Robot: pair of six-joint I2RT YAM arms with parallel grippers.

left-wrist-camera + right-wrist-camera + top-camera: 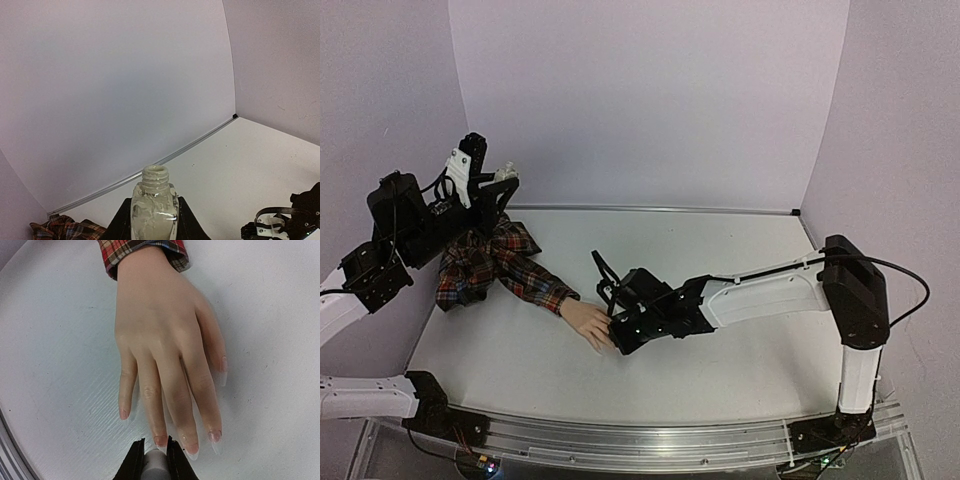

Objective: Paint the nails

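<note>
A pale peach mannequin hand (165, 350) with a red plaid sleeve (500, 265) lies flat on the white table; it also shows in the top view (588, 324). Its nails (161, 440) are long and clear, some pinkish. My right gripper (155, 459) is shut on a grey brush cap (156, 462), right at the ring finger's nail tip. My left gripper (152, 220) is raised at the far left, shut on an open, uncapped white bottle (154, 202), held upright. In the top view the left gripper (492, 185) is above the sleeve.
Lilac walls enclose the table (720, 250) at back, left and right. A metal rail (650, 440) runs along the near edge. The right arm (770, 295) stretches across the table's middle.
</note>
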